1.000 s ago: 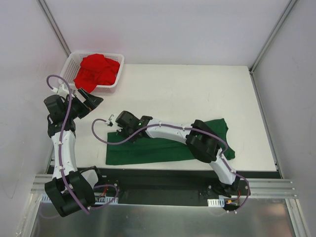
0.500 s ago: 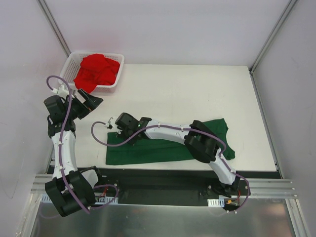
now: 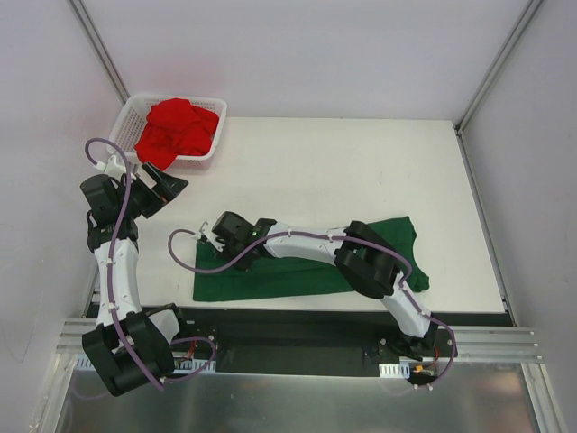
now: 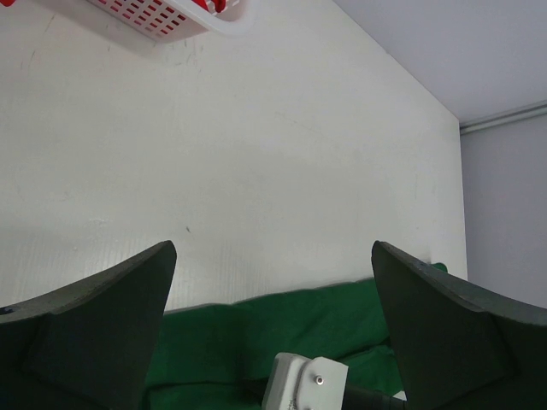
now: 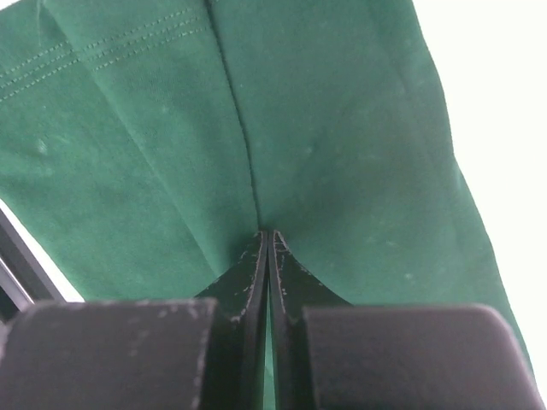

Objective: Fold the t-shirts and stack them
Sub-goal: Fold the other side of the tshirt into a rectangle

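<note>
The dark green t-shirt [image 3: 297,275] lies folded in a long strip along the table's near edge, also seen in the left wrist view [image 4: 299,316] and the right wrist view [image 5: 342,128]. My right gripper [image 3: 219,236] reaches across to the strip's left end. Its fingers [image 5: 267,232] are shut, pinching a fold of the green cloth at a seam. The red t-shirt [image 3: 176,126] sits crumpled in the white mesh basket [image 3: 219,113] at the far left. My left gripper [image 3: 171,185] hovers open between basket and green shirt, holding nothing [image 4: 273,248].
The basket's corner [image 4: 171,13] shows at the top of the left wrist view. The right arm's white link and purple cable [image 3: 306,242] lie over the green shirt. A black rail [image 3: 297,320] runs along the table's near edge.
My right gripper has shifted slightly toward the near edge with the green cloth pinched. The left arm has stayed still.
</note>
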You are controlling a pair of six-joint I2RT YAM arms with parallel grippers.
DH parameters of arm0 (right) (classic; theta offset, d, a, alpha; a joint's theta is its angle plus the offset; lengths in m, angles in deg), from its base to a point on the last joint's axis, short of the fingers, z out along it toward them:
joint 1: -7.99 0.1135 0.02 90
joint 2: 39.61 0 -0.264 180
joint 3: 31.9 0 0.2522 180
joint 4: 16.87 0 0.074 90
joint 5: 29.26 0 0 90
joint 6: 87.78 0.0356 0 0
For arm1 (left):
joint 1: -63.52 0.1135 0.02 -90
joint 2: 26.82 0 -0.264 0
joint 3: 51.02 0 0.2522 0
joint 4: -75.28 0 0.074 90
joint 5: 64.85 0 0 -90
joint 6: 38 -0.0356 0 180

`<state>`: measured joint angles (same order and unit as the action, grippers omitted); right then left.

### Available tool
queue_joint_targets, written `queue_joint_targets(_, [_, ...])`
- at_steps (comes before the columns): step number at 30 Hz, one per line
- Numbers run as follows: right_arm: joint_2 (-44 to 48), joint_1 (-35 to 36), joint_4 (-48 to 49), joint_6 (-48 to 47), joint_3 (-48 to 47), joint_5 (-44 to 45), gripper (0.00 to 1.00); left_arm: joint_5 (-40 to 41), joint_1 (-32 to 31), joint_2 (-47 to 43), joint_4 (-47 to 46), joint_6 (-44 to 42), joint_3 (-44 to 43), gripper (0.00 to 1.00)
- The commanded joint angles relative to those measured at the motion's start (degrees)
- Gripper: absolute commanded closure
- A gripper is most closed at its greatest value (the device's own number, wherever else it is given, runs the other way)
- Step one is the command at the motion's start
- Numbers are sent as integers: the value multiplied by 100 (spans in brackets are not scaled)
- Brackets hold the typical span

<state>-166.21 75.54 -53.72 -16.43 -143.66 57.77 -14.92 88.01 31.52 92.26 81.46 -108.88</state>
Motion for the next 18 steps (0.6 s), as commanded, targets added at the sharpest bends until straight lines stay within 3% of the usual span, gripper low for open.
queue_joint_targets(1, [118, 39, -37, 72, 61, -187, 99, -141, 73, -166, -252, 34, 33, 1])
queue_joint_targets(18, [619, 83, -125, 187, 342, -442, 99, -141, 73, -192, -261, 52, 59, 1])
